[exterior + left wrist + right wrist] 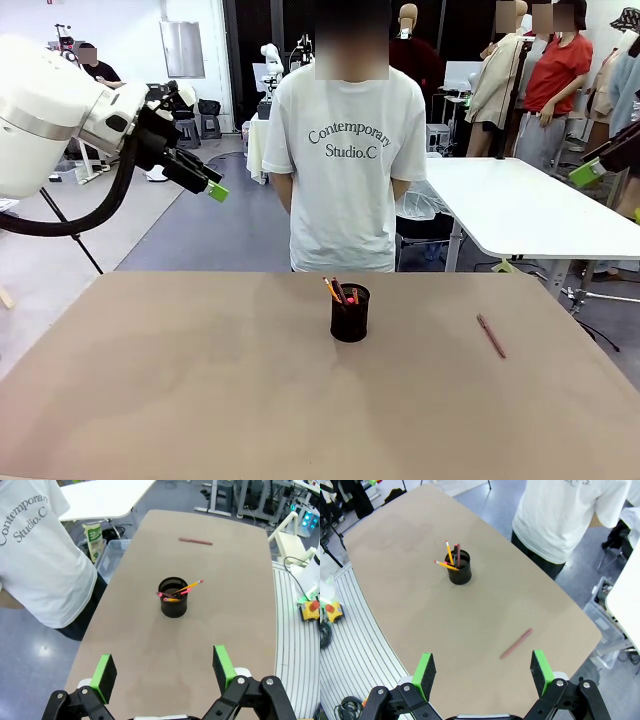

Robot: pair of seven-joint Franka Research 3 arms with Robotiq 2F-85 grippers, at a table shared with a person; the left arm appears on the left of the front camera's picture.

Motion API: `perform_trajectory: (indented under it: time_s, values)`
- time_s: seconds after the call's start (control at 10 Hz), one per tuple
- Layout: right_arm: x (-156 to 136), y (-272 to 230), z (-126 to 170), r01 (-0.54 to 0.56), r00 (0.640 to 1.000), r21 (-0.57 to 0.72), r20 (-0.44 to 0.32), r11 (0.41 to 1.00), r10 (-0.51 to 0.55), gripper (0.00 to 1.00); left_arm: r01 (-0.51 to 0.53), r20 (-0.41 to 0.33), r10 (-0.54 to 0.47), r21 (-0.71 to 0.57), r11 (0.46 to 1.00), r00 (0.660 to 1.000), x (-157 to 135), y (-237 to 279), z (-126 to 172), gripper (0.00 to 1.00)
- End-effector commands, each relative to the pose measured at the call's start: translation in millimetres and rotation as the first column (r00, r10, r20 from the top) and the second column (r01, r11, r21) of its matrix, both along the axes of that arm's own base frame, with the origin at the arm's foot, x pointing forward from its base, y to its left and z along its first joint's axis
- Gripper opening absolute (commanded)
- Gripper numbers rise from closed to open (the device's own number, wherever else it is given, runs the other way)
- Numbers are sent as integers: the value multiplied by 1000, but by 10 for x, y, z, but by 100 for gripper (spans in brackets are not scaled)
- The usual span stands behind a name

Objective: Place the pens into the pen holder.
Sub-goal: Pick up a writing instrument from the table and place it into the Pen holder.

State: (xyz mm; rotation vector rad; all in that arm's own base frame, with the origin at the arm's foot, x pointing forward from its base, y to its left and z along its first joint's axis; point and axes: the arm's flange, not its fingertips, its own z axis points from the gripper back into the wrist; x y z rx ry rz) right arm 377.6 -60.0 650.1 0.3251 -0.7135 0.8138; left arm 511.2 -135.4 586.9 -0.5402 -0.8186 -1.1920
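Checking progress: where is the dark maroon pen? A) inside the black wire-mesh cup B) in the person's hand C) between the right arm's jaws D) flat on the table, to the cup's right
D: the dark maroon pen lies flat on the tan tabletop, apart from the black wire-mesh cylindrical pen holder.

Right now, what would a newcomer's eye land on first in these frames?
The black mesh pen holder stands mid-table with pens poking out, directly in front of a person in a white T-shirt at the far edge. One maroon pen lies alone on the robot's right side. The left gripper and right gripper both hang open, raised over the table.
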Motion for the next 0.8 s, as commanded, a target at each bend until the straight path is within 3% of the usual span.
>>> perform_trajectory:
  time_s: [0.0,0.3,0.4,0.5,0.6,0.7]
  values:
    - [-2,4,11,-4,1000,3,4,1000,4,100,-8,3,8,1,1000,1000,2,14,10,100]
    - [0,0,0,0,1000,0,0,1000,0,100,-8,3,8,1,1000,1000,2,14,10,100]
    - [154,56,-63,10,999,21,-43,1000,-9,100,-8,3,8,1,1000,1000,2,14,10,100]
    - [258,175,-158,45,992,29,-124,999,-41,100,-8,3,8,1,1000,1000,2,14,10,100]
    - [439,272,-270,141,971,-36,-191,989,-146,100,-8,3,8,1,1000,1000,2,14,10,100]
    - [567,376,-340,210,958,-57,-187,976,-217,100,-8,3,8,1,1000,1000,2,14,10,100]
